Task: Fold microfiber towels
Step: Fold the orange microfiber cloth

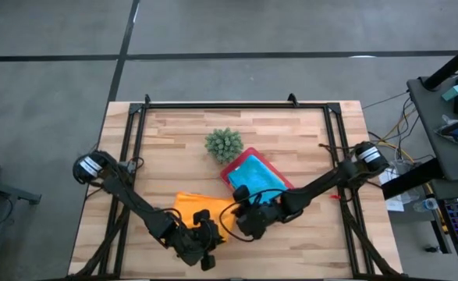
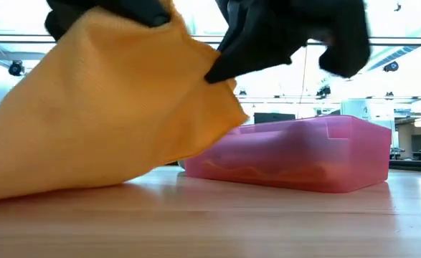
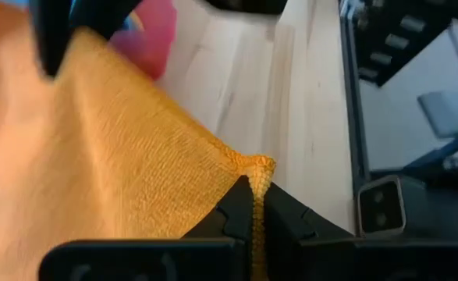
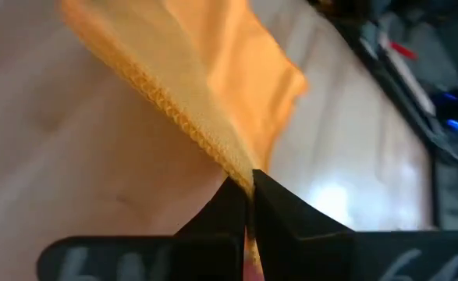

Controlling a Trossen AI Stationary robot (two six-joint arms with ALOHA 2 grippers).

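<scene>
While both arms reach toward the near middle of the table point(image 1: 307, 129), the left gripper point(image 3: 252, 195) is clamped tight on one corner of the orange towel point(image 1: 193, 207), and the right gripper point(image 4: 248, 191) is pinched closed on another edge of it. Lifted between them, the towel hangs with its lower part on the wood, just beside the pink tray point(image 2: 303, 154), which holds a light blue towel point(image 1: 252, 173). A small green plant point(image 1: 224, 144) stands behind the tray.
</scene>
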